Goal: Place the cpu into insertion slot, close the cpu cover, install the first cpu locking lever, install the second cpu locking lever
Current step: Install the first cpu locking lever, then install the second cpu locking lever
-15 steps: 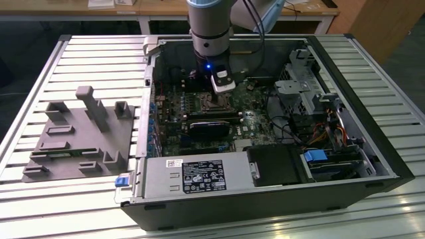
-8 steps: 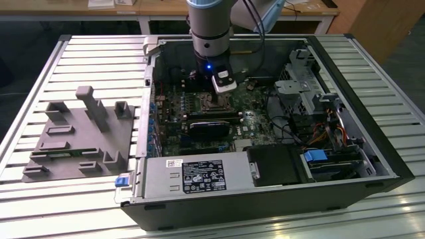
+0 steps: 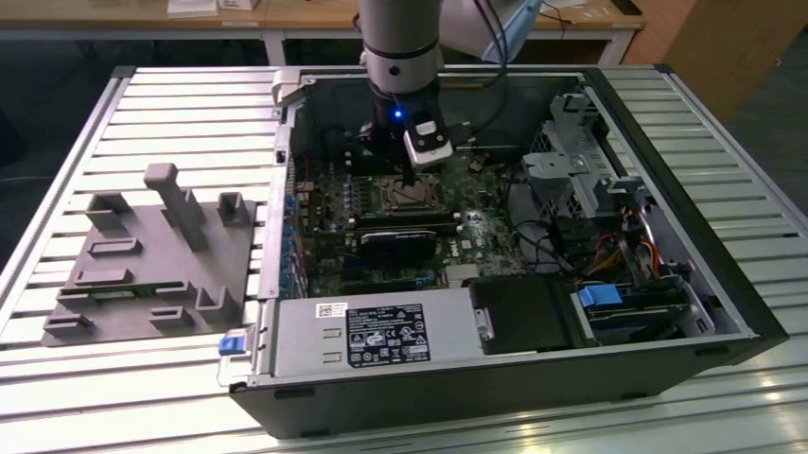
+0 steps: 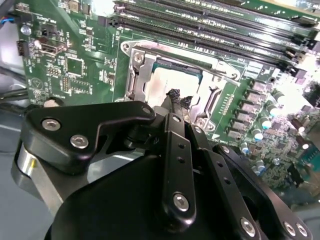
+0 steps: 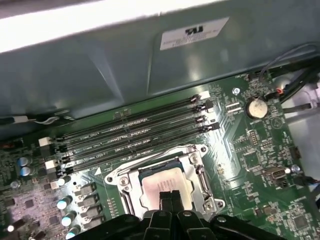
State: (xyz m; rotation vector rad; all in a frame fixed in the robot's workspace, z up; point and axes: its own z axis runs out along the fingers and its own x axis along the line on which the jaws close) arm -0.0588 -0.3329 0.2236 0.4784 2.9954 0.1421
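One grey fixture block [image 3: 151,255] is lying on the exterior view's left, well apart from the work. Further right, the gripper [image 5: 170,196] is hovering empty, fingertips pressed together, just over the cpu [image 5: 161,184]. The chip is sitting in the insertion slot [image 5: 123,183], with the cpu cover [image 5: 199,170] seemingly lying flat around it. By that judgement the lever stage is in hand, calling for precise contact on a thin wire locking lever [image 5: 150,159].
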